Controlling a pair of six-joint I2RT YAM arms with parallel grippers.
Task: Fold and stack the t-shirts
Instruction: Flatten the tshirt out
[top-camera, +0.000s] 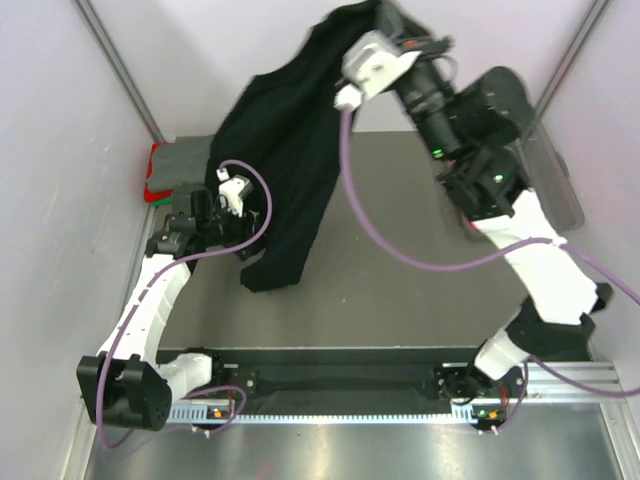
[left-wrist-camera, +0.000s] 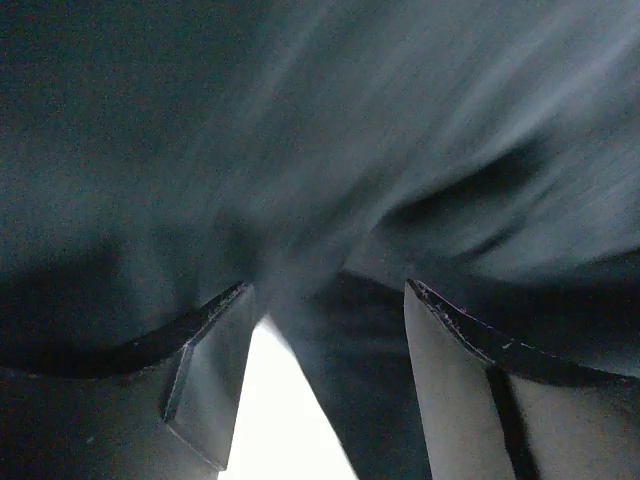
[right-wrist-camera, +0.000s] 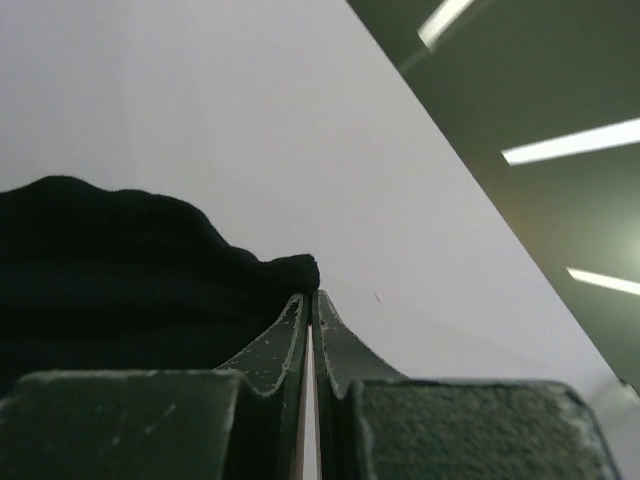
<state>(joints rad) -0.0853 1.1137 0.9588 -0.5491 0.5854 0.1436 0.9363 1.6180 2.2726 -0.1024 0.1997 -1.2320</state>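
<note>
From where I stand, the right arm (top-camera: 540, 260) rears up from the table's (top-camera: 400, 300) near right corner, elbow bent, forearm stretched high toward the far edge. The right gripper (right-wrist-camera: 310, 300) is pinched tight on a bunched bit of the black t-shirt (top-camera: 290, 150). The shirt hangs from it in a long slanted drape, its lower end dangling over the left half of the table.

The left arm (top-camera: 150, 300) lies low, reaching forward along the left edge, wrist turned in toward the cloth. The left gripper (left-wrist-camera: 328, 292) has its fingers (left-wrist-camera: 450, 400) spread apart, black fabric sagging over and between them but not clamped.

A folded stack (top-camera: 180, 160), grey over red and green, sits at the far left corner. A clear plastic bin (top-camera: 555, 180) stands along the right edge.
</note>
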